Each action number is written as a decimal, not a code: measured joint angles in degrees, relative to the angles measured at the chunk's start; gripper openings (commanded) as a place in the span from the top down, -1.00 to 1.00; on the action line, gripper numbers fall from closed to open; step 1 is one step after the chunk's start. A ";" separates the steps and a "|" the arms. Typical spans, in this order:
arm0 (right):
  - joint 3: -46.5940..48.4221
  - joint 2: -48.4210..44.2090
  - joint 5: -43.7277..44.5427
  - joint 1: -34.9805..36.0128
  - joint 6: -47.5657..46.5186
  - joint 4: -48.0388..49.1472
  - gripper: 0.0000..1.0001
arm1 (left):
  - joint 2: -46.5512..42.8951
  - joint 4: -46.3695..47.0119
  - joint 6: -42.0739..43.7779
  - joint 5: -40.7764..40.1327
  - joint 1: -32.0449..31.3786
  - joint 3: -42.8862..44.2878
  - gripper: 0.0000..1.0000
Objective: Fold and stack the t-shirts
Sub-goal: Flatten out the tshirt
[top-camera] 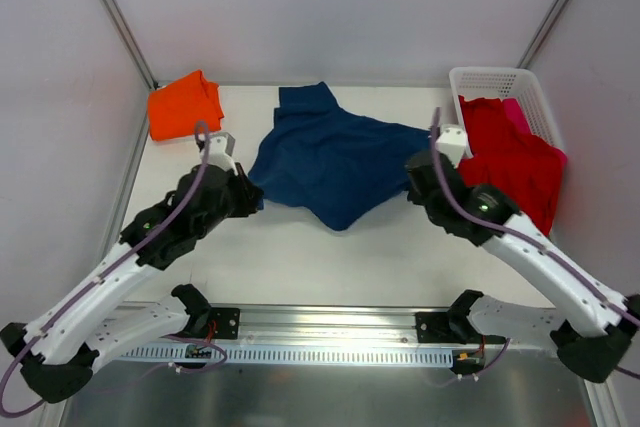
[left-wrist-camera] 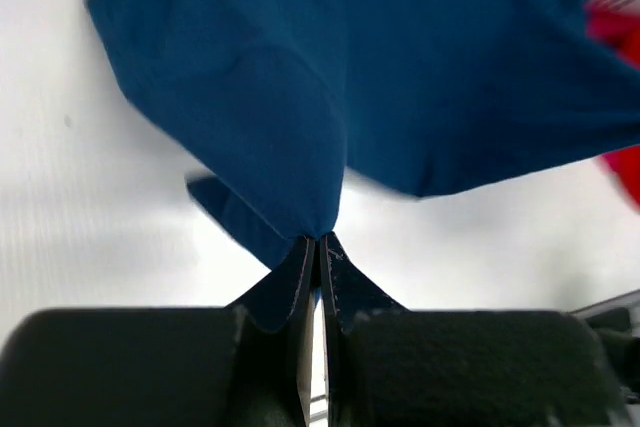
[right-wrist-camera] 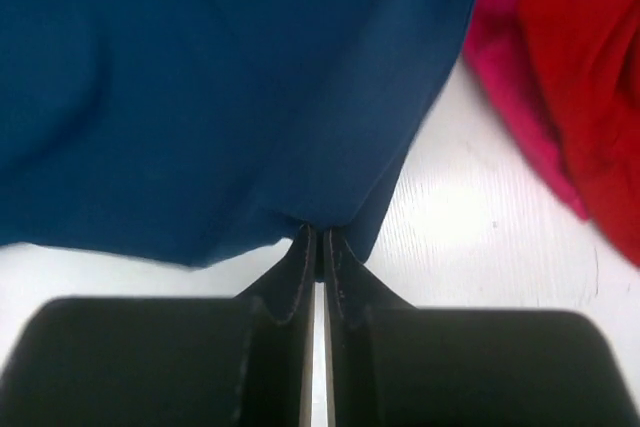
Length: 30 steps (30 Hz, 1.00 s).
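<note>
Navy blue cloth t-shirt (top-camera: 330, 162) lies rumpled mid-table, with bare white tabletop (top-camera: 330, 262) open in front. A red cloth t-shirt (top-camera: 515, 162) overhangs the white lattice basket (top-camera: 495, 79); a folded orange t-shirt (top-camera: 183, 105) sits at the far-left corner. The left gripper (left-wrist-camera: 318, 247) and right gripper (right-wrist-camera: 318, 237) each pinch a navy edge.

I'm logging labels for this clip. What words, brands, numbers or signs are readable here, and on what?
None can be read. The navy blue cloth t-shirt shows plain fabric with no print in view; the folded orange t-shirt, the red t-shirt and the white plastic lattice basket bear no legible marks.
</note>
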 measured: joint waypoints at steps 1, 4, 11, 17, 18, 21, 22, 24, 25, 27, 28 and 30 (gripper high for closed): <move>3.32 -2.71 0.42 0.17 -1.14 -1.14 0.99 | -1.27 -0.50 1.57 0.04 0.00 2.56 1.00; 10.43 -9.29 1.29 0.85 -4.31 -3.04 0.99 | -3.34 -1.68 5.88 0.44 0.00 9.42 1.00; 19.47 -25.59 -7.74 1.46 -15.69 -0.76 0.99 | -5.62 -4.59 16.46 5.53 0.00 22.32 1.00; 21.05 -36.85 -22.12 1.49 -25.16 8.39 0.99 | -9.51 -5.09 24.87 13.92 0.00 32.89 1.00; 21.18 -38.27 -24.28 1.27 -26.16 9.46 0.99 | -10.56 -4.98 26.14 15.28 0.00 34.27 1.00; 22.14 -40.09 -29.18 0.35 -28.24 11.45 0.99 | -14.64 -2.91 30.01 19.45 0.00 36.54 1.00; 22.53 -40.22 -31.15 -0.04 -28.81 11.96 0.99 | -16.13 -2.12 30.99 20.72 0.00 36.59 1.00; 22.86 -40.24 -35.23 -0.63 -29.42 12.98 0.99 | -18.73 -0.66 32.89 23.47 0.00 36.30 1.00; 22.86 -40.24 -37.42 -0.81 -29.59 13.29 0.99 | -20.04 0.04 33.66 25.11 0.00 36.02 1.00; 22.80 -40.19 -41.27 -1.03 -29.59 13.77 0.99 | -21.81 0.96 34.64 28.41 0.00 35.71 1.00; 22.73 -40.19 -43.17 -1.05 -29.59 14.16 0.99 | -22.45 1.18 34.80 30.29 0.00 35.74 1.00; 22.43 -40.19 -46.69 -1.05 -29.57 15.30 0.99 | -23.32 1.42 35.17 33.48 0.00 36.02 1.00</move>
